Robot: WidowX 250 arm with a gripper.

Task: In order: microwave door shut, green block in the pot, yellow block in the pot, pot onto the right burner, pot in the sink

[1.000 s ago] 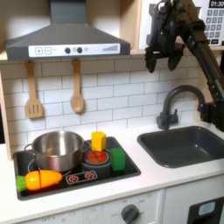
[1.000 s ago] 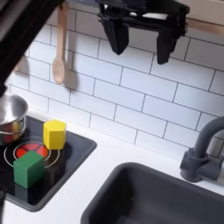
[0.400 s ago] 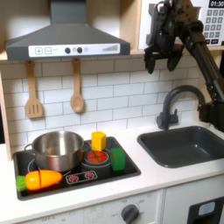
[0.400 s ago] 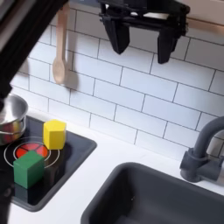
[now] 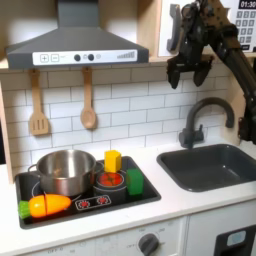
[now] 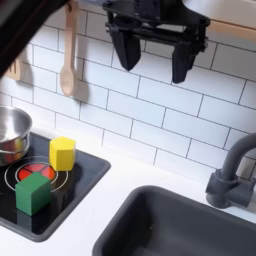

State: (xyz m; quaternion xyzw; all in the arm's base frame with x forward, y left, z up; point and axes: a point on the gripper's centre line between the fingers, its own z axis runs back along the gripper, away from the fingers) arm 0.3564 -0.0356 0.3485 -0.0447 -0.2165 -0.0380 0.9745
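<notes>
My gripper [image 5: 188, 74] [image 6: 153, 56] hangs open and empty high in front of the tiled wall, above the counter between the stove and the sink. The microwave door [image 5: 169, 28] is mostly hidden behind my arm, so I cannot tell how it stands. The silver pot [image 5: 65, 170] [image 6: 9, 135] sits on the stove's left burner in both exterior views. The yellow block [image 5: 113, 160] [image 6: 63, 152] stands at the back of the other burner, with the green block [image 5: 134, 182] [image 6: 33, 192] nearer the front. The dark sink [image 5: 215, 166] [image 6: 190, 225] lies far below the gripper.
An orange toy carrot [image 5: 45, 206] lies at the stove's front left. A spatula [image 5: 38, 105] and a wooden spoon [image 5: 88, 100] [image 6: 68, 55] hang on the wall. The dark curved faucet [image 5: 198, 118] [image 6: 232, 175] rises behind the sink. The microwave keypad [image 5: 246, 22] is at the top right.
The gripper has dropped a little, and shifted left in the second exterior view, still open. The blocks and the pot have not moved.
</notes>
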